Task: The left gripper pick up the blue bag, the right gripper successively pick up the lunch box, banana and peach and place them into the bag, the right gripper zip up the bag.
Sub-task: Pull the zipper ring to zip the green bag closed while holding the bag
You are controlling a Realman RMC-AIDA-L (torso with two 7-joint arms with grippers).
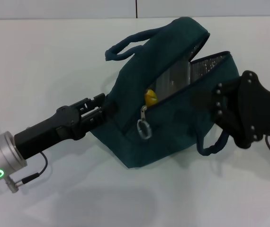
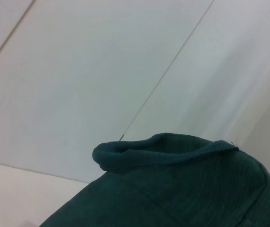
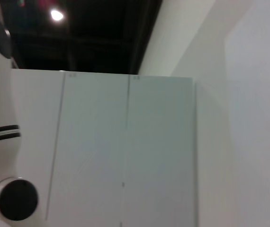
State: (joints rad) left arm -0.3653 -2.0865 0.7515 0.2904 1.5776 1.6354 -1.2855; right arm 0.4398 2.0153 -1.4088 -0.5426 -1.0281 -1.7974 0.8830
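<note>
Left gripper (image 1: 107, 108) fingers are opening at the left side fabric of the blue bag (image 1: 173, 123), up off the white bench (image 1: 54, 61). The black arm is running back toward the near left, ending in a silver joint with a green light. In the left wrist view the bag's teal fabric and one padded handle (image 2: 158, 151) are showing at the bottom, below white panels.

Right gripper (image 1: 220, 106) is sitting at the right end of the bag, just beside the mouth — its fingers are hidden against the dark fabric, so cannot tell whether they are open or gripping. Right wrist view is pointing away at walls and ceiling, no bag in it.

The bag is lying tilted in the middle of the bench, mouth partly open with silver foil lining (image 1: 199, 66) showing. The zip pull ring (image 1: 144, 128) is hanging at the near-left end of the opening. A bit of yellow — the banana (image 1: 150, 98) — is peeking out inside, just above the ring. One handle is sticking up far left, the other is drooping near right under the right gripper.
</note>
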